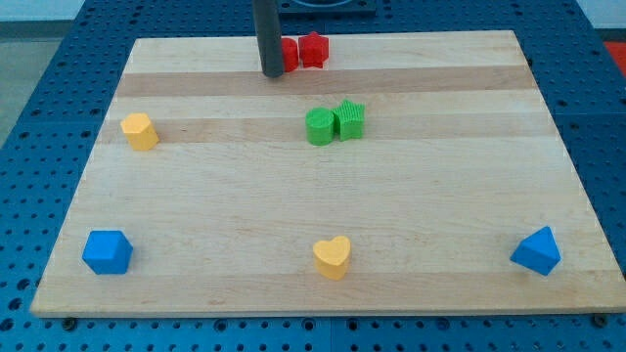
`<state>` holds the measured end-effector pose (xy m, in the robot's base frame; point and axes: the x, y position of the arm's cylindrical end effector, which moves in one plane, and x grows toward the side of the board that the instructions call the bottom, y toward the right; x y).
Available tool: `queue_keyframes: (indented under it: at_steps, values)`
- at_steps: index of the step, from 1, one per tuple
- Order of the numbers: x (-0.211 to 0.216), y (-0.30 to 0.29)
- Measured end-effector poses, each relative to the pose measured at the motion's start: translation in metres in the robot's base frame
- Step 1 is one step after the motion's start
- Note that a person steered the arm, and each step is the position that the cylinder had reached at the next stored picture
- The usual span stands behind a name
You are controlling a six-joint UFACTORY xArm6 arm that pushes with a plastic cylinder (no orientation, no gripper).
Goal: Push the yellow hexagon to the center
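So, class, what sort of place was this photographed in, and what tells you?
Probably a robotics lab bench. A wooden board lies on a blue perforated table, small coloured blocks such as the yellow hexagon are scattered on it, and my tip sits beside the red blocks.

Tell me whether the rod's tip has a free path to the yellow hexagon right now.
Probably yes. My tip sits at the view's top beside the red blocks; the yellow hexagon lies down-left with only bare board between.

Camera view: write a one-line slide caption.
My tip rests beside two red blocks at the view's top, far from the yellow hexagon at the wooden board's left.
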<state>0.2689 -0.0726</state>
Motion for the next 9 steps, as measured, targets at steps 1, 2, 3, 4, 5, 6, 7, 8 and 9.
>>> queue_keyframes:
  at_steps: [1, 2, 3, 4, 5, 6, 7, 8, 9]
  values:
    - [0.0, 0.001]
    - [0.0, 0.001]
    - [0.007, 0.001]
    - [0.039, -0.004]
    - [0.083, -0.007]
    - [0.122, -0.012]
    - [0.129, -0.038]
    - [0.118, -0.065]
    - [0.091, -0.086]
